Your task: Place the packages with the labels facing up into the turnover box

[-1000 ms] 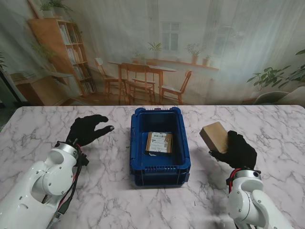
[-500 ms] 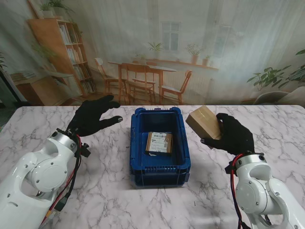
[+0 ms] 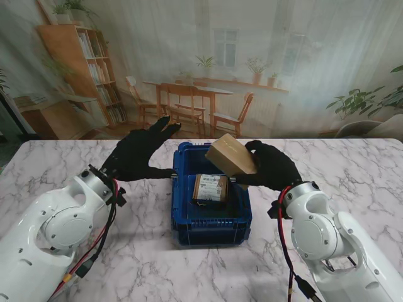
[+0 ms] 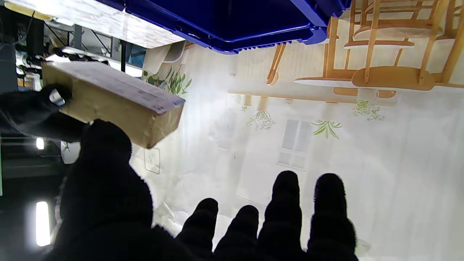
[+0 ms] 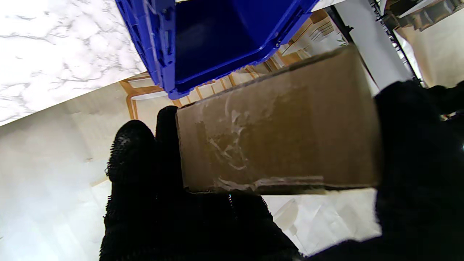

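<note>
At centre frame, one labelled brown package (image 3: 210, 187) already lay in the blue plastic turnover box (image 3: 212, 221); the right hand (image 3: 272, 166) clasped a plain cardboard package (image 3: 231, 155) above it, the left hand (image 3: 140, 155) spread empty alongside.

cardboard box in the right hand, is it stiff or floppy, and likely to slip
The cardboard box probably stays stiff: its edges look straight in the right hand. Likely light, since one hand holds it tilted over the blue turnover box. The glossy tape on its face might slip a little against the glove.
</note>
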